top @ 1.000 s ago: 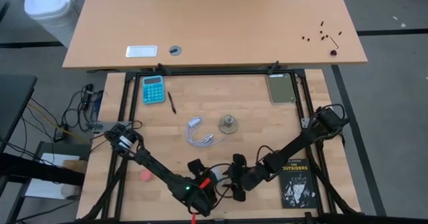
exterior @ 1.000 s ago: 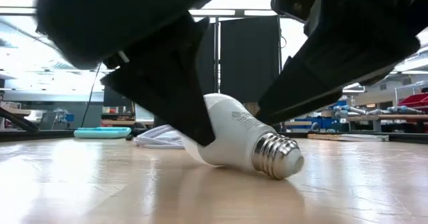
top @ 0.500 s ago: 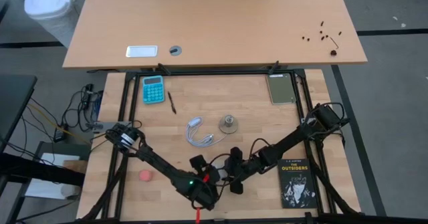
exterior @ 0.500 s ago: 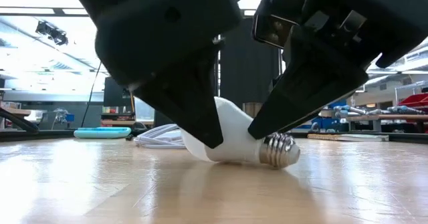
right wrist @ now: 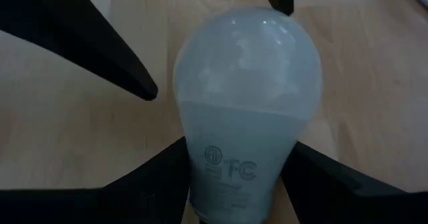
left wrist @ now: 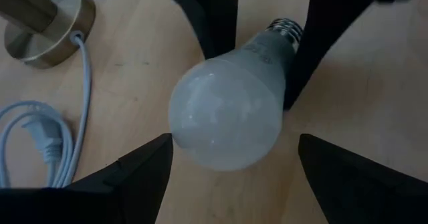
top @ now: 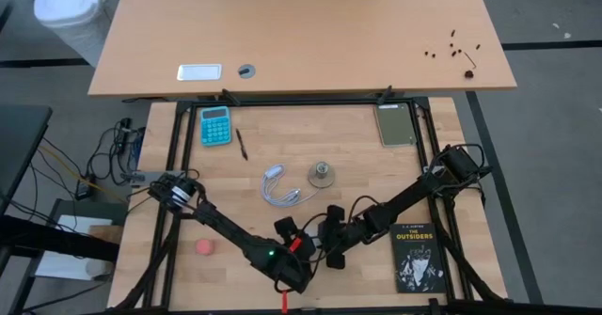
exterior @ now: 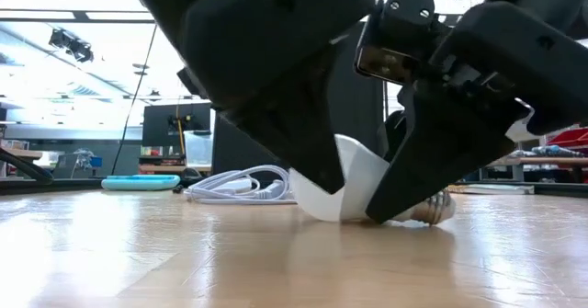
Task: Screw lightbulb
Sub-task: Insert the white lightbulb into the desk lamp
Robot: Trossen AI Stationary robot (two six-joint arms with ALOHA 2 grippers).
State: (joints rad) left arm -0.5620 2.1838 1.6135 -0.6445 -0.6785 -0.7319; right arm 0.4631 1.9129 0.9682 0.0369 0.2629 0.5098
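Lightbulb (right wrist: 247,110) lies on its side on the wooden bench (top: 376,169) (near the front edge). Right pincer (right wrist: 234,184) closes around its neck; left pincer (left wrist: 231,177) stands open astride its dome.

A turquoise pocket calculator (top: 215,125) sits by the far left corner of the pale wooden table (top: 245,188), a thin dark pen (top: 242,144) lying just beside it. Near the table's middle a round brass-coloured metal socket base (top: 321,174) stands next to a loosely coiled white cord (top: 282,191). An olive-green flat notebook (top: 396,124) rests at the far right corner. A black paperback book with yellow title lettering (top: 418,258) lies along the near right edge, and a small pink ball (top: 204,247) near the near left edge.
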